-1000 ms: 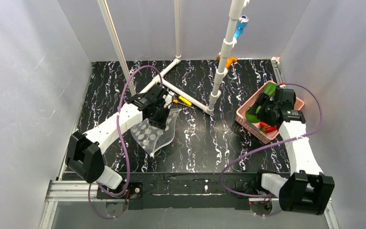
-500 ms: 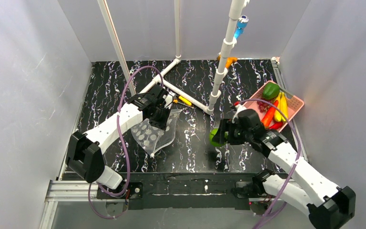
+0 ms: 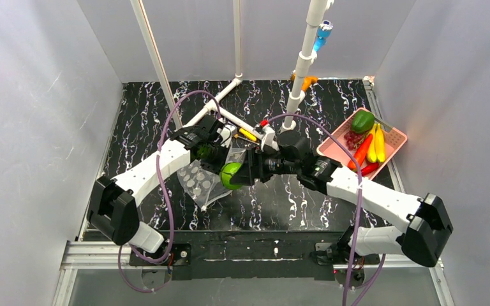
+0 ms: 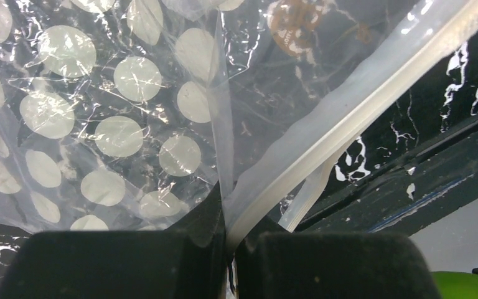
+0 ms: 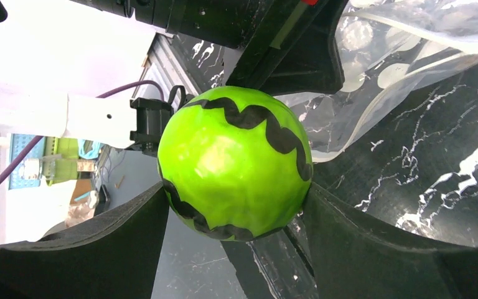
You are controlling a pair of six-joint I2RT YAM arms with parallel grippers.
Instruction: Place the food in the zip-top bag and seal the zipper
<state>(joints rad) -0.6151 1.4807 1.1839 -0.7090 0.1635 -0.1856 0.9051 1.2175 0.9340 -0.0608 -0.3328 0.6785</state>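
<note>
The zip-top bag [image 3: 205,180], clear with white dots, hangs from my left gripper [image 3: 213,156], which is shut on its mouth edge. In the left wrist view the zipper [image 4: 348,106] runs up and to the right from the pinched corner between my left gripper's [image 4: 230,244] jaws, with the dotted bag [image 4: 118,137] spread to the left. My right gripper [image 3: 235,174] is shut on a round green fruit [image 3: 230,175] with black wavy stripes, right beside the bag's mouth. That fruit [image 5: 236,162] fills the right gripper [image 5: 236,200], with the bag [image 5: 404,68] just behind it.
The pink basket [image 3: 397,132] at the right holds a green pepper [image 3: 362,121], yellow bananas [image 3: 376,143], a red-orange pepper [image 3: 360,153] and dark grapes [image 3: 353,136]. White pipes [image 3: 296,89] stand behind the bag. A yellow-handled tool [image 3: 247,134] lies close to both grippers.
My right arm has swung left from the pink basket across the table, carrying the green fruit to the bag's mouth. The left arm and bag have stayed put.
</note>
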